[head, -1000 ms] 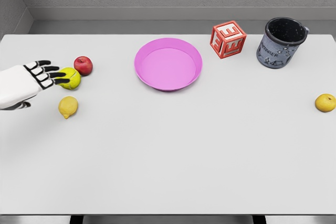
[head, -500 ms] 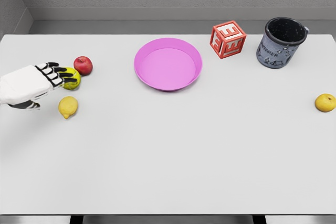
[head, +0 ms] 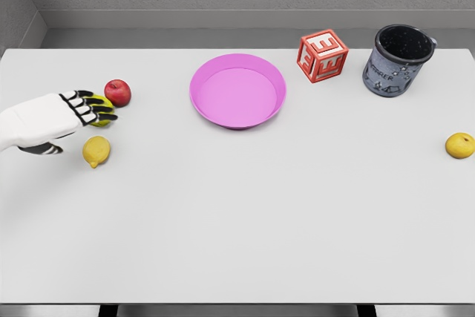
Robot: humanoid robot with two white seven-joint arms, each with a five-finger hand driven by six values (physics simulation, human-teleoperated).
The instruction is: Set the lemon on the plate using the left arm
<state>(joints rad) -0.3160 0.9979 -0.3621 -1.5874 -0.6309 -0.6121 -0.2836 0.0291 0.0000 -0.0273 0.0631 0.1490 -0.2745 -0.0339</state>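
Observation:
The lemon lies near the table's left edge, small and yellow with a pointed end. My left hand comes in from the left just beyond it, with the fingers stretched out flat and open. They lie over a yellow-green tennis ball and hide most of it; I cannot tell whether they touch it. The thumb hangs below the palm, left of the lemon and apart from it. The pink plate sits at the table's middle back, with nothing on it. My right arm is out of sight.
A red apple sits just right of the fingertips. A red letter block and a dark speckled mug stand at the back right. Another yellow fruit lies by the right edge.
My left hand has shifted a little right and toward the front, so its fingers now cover more of the yellow-green tennis ball. The lemon and the other objects have not moved.

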